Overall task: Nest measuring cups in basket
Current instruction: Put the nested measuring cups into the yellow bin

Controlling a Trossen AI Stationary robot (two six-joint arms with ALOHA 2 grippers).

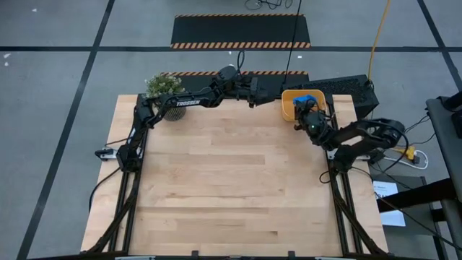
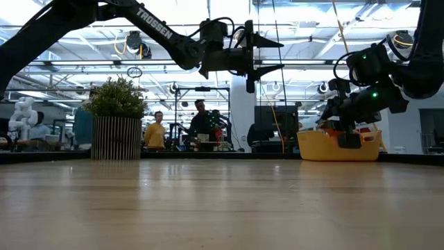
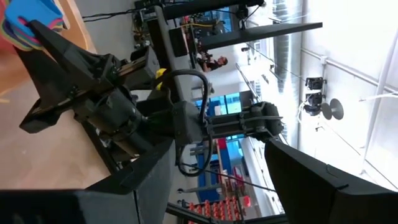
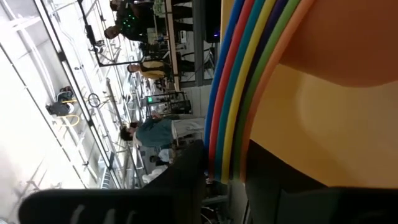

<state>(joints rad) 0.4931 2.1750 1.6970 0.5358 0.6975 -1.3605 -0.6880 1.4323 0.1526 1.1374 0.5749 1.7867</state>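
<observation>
Overhead and desk-level views. The basket stands at the far edge of the desk, right of centre. The cups sit stacked inside it, a blue one on top. In the right wrist view their rims appear as close parallel bands of blue, red, yellow, teal, dark blue, green and orange, against the basket's wall. The right hand reaches into the basket at the stack, fingers narrow; that view shows a dark finger pressed beside the rims, so it seems closed on the cups. The left hand hangs in the air left of the basket, near but apart, fingers spread, nothing between them. A potted plant stands at the far left corner. People are in the room behind.
</observation>
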